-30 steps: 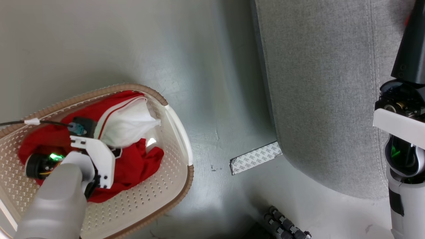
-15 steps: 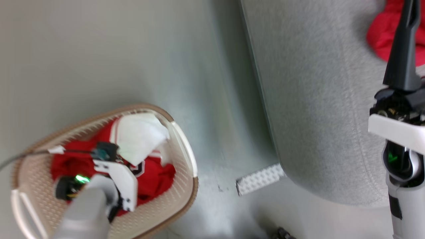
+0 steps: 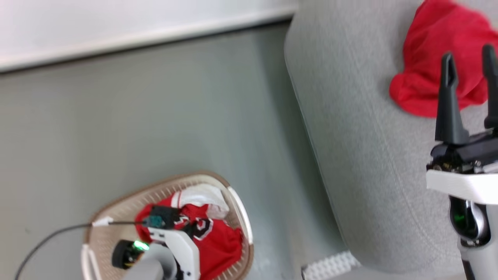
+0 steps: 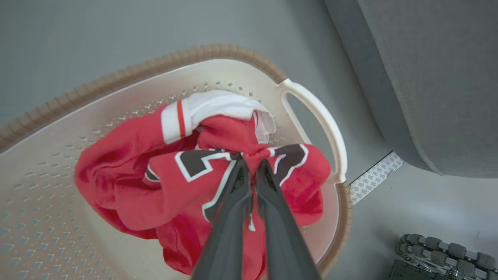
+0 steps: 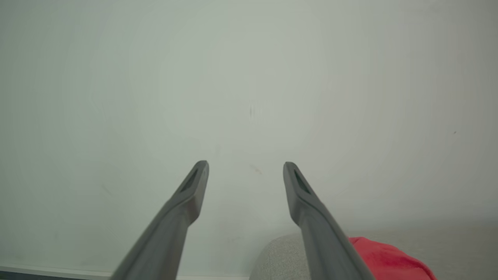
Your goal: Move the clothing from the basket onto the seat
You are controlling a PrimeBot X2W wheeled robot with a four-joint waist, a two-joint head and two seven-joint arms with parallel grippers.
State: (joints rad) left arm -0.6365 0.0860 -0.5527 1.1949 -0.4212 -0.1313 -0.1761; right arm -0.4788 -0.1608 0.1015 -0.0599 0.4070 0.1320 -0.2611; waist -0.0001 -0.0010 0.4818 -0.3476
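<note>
jersey (image 4: 163, 182): red and white with dark outlined lettering, crumpled in a heap inside the basket (image 4: 116, 77), white panel bunched toward the far wall.
left gripper (image 4: 251, 165): closed to a sliver on a raised fold of the jersey beside the lettering, pinching only that fold.
right gripper (image 5: 246, 164): spread wide, nothing held, poised above the seat (image 3: 350, 155) close to the plain red garment (image 3: 428, 58).
plain red garment: lying rumpled on the seat cushion, away from the basket.
handling: likely light, limp and a little clingy; no stiffness, so bound to drape and trail below the pinch; little risk of damage, more of a hem catching the rim or sliding out of a thin pinch.
hold point: thick gathered fold near the middle of the heap, judged safer than an edge or sleeve.
basket: cream perforated plastic, rounded, ribbed brown rim, smooth white handle (image 4: 319, 116); rigid, probably light enough to shift if cloth snags.
seat: grey woven upholstery, rounded edges, soft-looking; near the basket, a strip of grey floor (image 3: 155, 116) between.
</note>
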